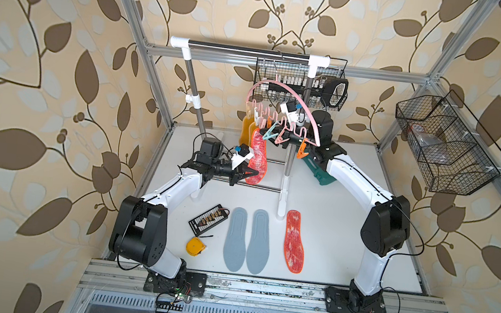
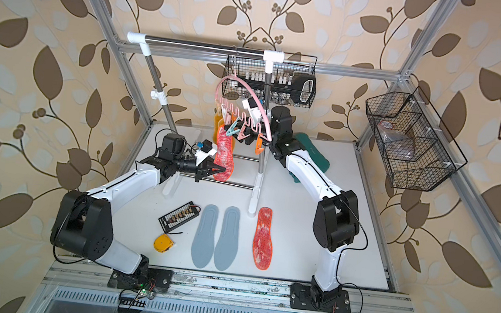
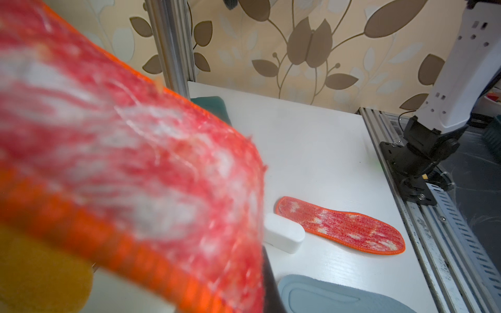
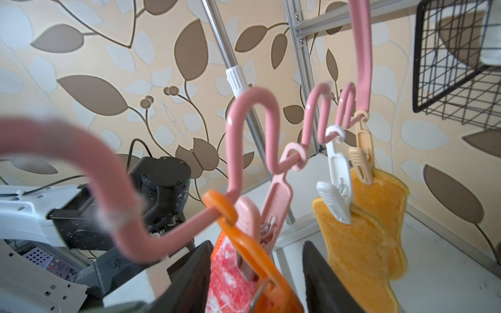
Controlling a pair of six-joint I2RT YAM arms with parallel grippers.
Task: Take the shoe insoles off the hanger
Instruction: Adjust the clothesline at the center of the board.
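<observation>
Left end effector [image 1: 252, 174] is pinched shut on the bottom end of the hanging red insole [image 1: 257, 158], which dangles from the pink hanger [image 4: 363, 54]. Up top, the right end effector [image 4: 256, 252] has its jaws apart on either side of the pink clip [image 4: 219, 202] gripping that insole's upper edge; squeezing it or not, can't tell. Two yellow insoles [image 4: 360, 244] hang just beside it on their own clips. Down on the table [image 1: 329, 235], the blue-grey insoles [image 1: 235, 241] lie side by side, with the other red insole [image 1: 294, 241] flat nearby.
</observation>
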